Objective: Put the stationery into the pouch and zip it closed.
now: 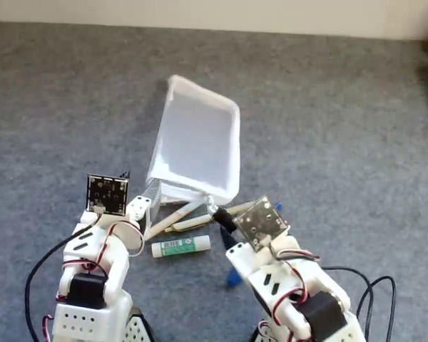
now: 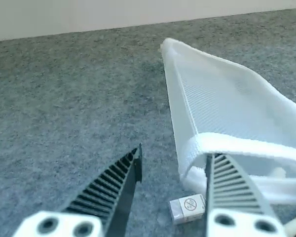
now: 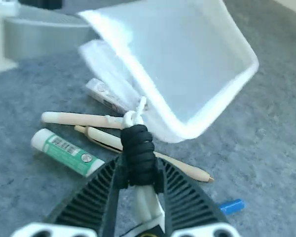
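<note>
The pouch [image 1: 200,135], white mesh, lies at the centre of the high view. Its closed end points to 12 o'clock and its mouth faces me at 6. It looks raised and tilted off the carpet [image 1: 342,107] at the mouth end.

My right gripper [image 3: 138,165], at 5 o'clock of the pouch, is pinched tight on the black pull cord [image 3: 138,150] of the zip. My left gripper [image 2: 175,158], at 8 o'clock, is spread wide. One finger is tucked into the mouth under its thick white upper hem and the other is out over bare carpet, gripping nothing.

The stationery is outside, as far as I can see. The glue stick [image 1: 180,246] lies at 6 o'clock and two cream pens [image 3: 81,118] lie between it and the mouth. A small labelled block [image 2: 187,207] sits close under the hem, and a blue piece [image 3: 232,206] lies farther off beside my right arm.

The trouble I foresee:
- **Zipping too soon:** if I draw the cord now, the zip would close on an empty pouch.
- **No anchor:** with my left fingers clamping nothing, any tug may drag or swing the whole pouch rather than run the slider.
- **Scattered stationery:** the sagging mouth could sweep the pens and block aside, scattering what I must gather.
</note>
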